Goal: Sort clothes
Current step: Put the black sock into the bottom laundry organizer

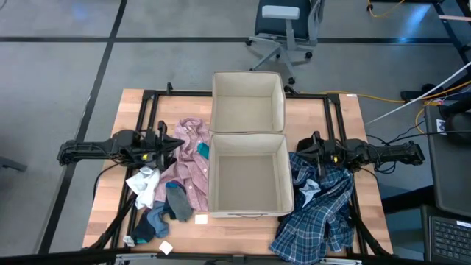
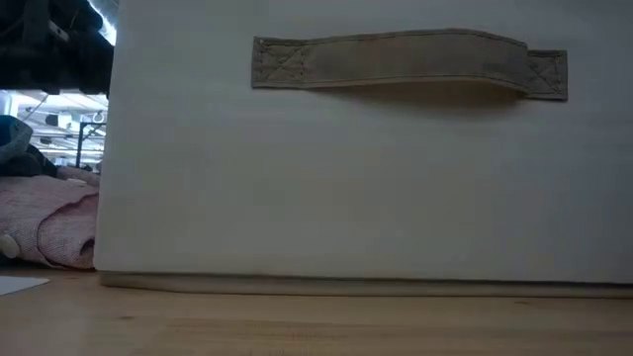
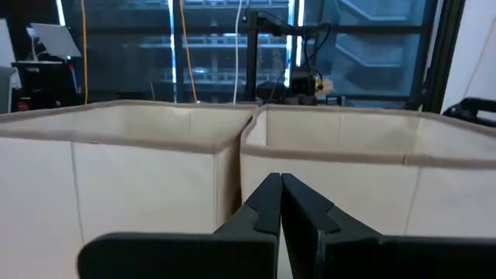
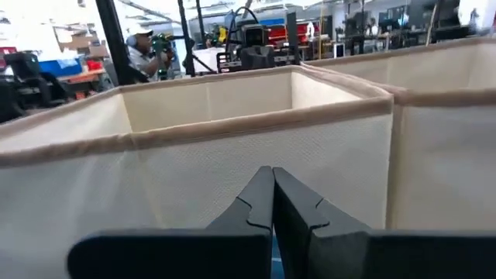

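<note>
Sorting has not begun: both beige bins, the near bin (image 1: 247, 174) and the far bin (image 1: 248, 101), look empty from above, and every garment lies outside them on the tabletop (image 1: 110, 191). Taking the near bin as landmark, the pink shirt (image 1: 188, 163) lies against its left wall, with the white top (image 1: 144, 179) farther left and the small socks (image 1: 168, 208) towards the bin's front left corner; the blue-white plaid shirt (image 1: 318, 213) is heaped against its right wall and spills to the tabletop's front edge.

The likely trouble is tangling. The clothes overlap in loose piles, so a pinch could lift two pieces at once and drop both into one bin. The plaid shirt, already at the edge, might slide off if dragged outwards. A low reach could also nudge a light fabric bin.

The left pincer (image 1: 175, 145) hovers just left of the near bin's back left corner, over the pink shirt, fingers pressed together on nothing (its wrist view shows the tips meeting). The right pincer (image 1: 303, 148) mirrors it just right of the bin, likewise closed and empty.
</note>
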You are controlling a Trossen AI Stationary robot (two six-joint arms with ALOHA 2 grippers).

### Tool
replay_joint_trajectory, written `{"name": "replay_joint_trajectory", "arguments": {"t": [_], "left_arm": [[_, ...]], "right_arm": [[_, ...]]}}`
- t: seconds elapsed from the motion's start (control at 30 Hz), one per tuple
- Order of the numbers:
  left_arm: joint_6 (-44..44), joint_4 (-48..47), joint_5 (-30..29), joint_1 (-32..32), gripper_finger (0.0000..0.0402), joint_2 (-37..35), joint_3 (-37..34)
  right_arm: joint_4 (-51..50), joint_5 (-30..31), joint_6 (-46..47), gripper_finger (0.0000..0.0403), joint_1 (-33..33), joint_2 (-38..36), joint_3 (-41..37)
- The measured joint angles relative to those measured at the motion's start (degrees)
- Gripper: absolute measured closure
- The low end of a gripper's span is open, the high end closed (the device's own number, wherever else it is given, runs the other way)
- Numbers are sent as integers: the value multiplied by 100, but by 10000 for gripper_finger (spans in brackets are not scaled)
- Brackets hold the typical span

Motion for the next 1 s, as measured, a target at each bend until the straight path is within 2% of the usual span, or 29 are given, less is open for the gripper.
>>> {"name": "replay_joint_trajectory", "arguments": {"t": [0.17, 0.4, 0.53, 0.67, 0.77, 1.0], "left_arm": [[-189, 54, -70, 0, 402, 1, 0], [-188, 84, -265, 0, 402, 192, 296], [-159, 43, -267, 0, 402, 656, 745], [-37, -27, -293, 0, 402, 1417, 1346], [-120, -645, -402, 0, 402, 2055, 1994], [-757, -3055, -460, 0, 402, 3442, 3673]], "right_arm": [[19, 743, -125, 395, 3, 0, 2], [28, 881, -129, 395, 0, 0, 4], [35, 933, -270, 395, 0, 0, 4], [43, 1113, -351, 395, 0, 0, 4], [44, 1128, -432, 395, 0, 0, 7], [26, 1130, -448, 395, 0, 0, 9]]}}
